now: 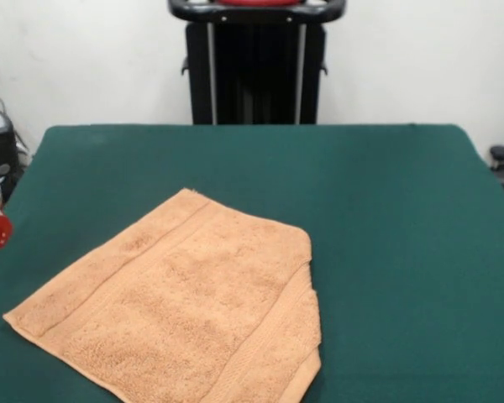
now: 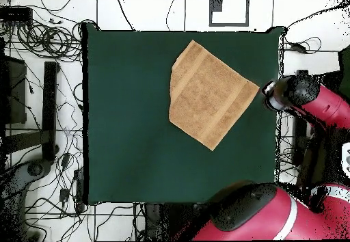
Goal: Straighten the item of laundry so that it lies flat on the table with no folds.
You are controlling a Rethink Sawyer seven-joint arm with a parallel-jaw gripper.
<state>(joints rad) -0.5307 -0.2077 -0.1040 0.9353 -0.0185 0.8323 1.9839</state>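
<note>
Tool (image 2: 268, 94) grip unclear, off table (image 2: 130, 116) edge beside towel (image 2: 205, 96); cables (image 2: 48, 41) around

A fluffy peach terry-cloth towel (image 1: 181, 315) lies skewed on the dark green felt desk (image 1: 386, 193), one corner folded under.

Honestly there's nothing to read here. No label or tag shows on the towel (image 1: 185, 311), no print on the green worktop (image 1: 386, 193), and the red arm (image 2: 321, 102) carries no logo or number that I can make out from either view. No signs or stickers show around it either.
</note>
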